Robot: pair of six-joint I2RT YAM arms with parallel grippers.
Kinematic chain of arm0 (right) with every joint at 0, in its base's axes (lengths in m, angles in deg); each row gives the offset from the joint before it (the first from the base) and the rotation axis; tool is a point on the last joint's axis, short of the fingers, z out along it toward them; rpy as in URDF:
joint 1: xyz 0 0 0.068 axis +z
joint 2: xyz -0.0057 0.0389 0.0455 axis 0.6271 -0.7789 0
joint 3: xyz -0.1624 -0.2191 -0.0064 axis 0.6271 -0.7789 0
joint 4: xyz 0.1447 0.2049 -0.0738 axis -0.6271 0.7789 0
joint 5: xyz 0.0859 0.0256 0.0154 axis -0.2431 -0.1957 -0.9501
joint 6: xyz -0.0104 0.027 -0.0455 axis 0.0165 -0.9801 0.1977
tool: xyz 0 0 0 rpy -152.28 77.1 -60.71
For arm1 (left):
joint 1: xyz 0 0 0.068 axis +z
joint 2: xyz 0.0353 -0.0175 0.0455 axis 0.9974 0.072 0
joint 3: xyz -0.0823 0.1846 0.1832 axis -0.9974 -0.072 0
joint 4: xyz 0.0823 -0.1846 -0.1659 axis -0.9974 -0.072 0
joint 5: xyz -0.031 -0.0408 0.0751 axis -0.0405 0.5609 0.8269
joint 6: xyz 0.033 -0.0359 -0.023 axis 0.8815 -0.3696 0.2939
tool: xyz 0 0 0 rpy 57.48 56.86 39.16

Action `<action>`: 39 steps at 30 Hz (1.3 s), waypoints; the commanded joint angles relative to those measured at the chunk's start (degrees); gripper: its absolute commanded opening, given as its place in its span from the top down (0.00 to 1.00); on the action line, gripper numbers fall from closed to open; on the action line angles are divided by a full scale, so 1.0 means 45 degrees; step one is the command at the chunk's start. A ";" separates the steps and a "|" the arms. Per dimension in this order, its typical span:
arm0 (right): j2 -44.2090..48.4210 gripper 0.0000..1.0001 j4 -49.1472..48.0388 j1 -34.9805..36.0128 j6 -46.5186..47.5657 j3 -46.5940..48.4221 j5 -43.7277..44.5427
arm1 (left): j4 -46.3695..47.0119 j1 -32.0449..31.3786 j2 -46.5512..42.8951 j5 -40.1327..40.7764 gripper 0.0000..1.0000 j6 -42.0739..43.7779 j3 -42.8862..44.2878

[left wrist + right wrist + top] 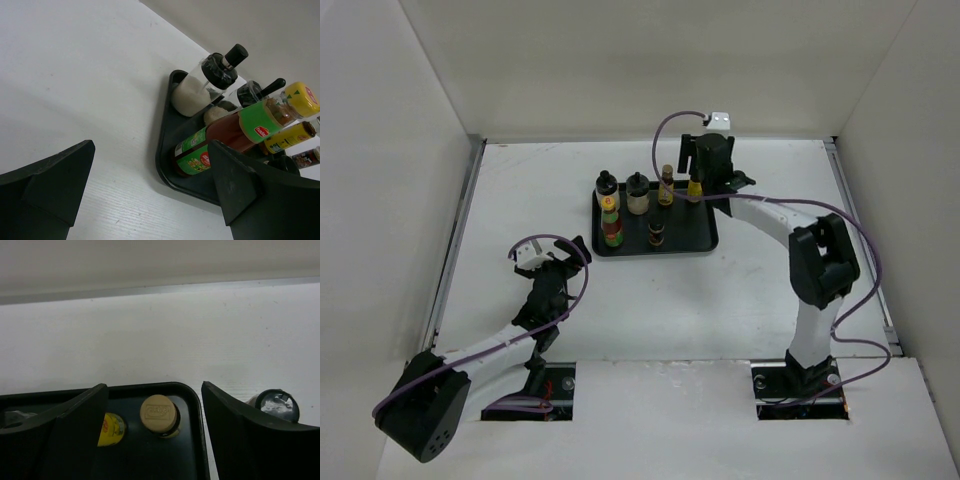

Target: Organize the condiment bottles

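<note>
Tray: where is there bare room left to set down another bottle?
Bare: the tray's front right, between the short brown bottle and the right rim. Narrower: the gap between that bottle and the red-green bottle. Crowded: the back row of four bottles.

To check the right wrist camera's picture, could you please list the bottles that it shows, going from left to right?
yellow-labelled bottle → tan-capped bottle → dark-capped bottle

- behind one finger of the right gripper (154,386), a dark-capped bottle (274,405) shows only its top; its kind is unclear;
- a yellow-labelled bottle (113,429) is half hidden by the other finger;
- the tray (196,440) is cut off by the bottom edge;
- left wrist view: a short brown bottle (306,158) is cut off by the right edge
</note>
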 commanded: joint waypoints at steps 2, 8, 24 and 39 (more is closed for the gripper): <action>0.2140 0.16 -0.0338 0.0092 -0.0065 -0.0410 -0.0192 | 0.0592 0.0059 -0.0033 -0.0102 0.00 -0.0153 0.0204; 0.3002 0.16 -0.0592 -0.1428 -0.0532 -0.2050 0.0003 | 0.0592 0.0059 -0.0131 -0.0102 0.00 -0.0153 0.0184; 0.0386 0.17 -0.0105 -0.3169 -0.0905 -0.1487 -0.2204 | 0.0592 0.0098 0.0026 -0.0141 0.00 -0.0153 0.0243; 0.3974 0.64 -0.0690 -0.2254 -0.1198 -0.4295 -0.0738 | 0.0592 0.0078 0.0202 -0.0141 0.00 -0.0153 0.0282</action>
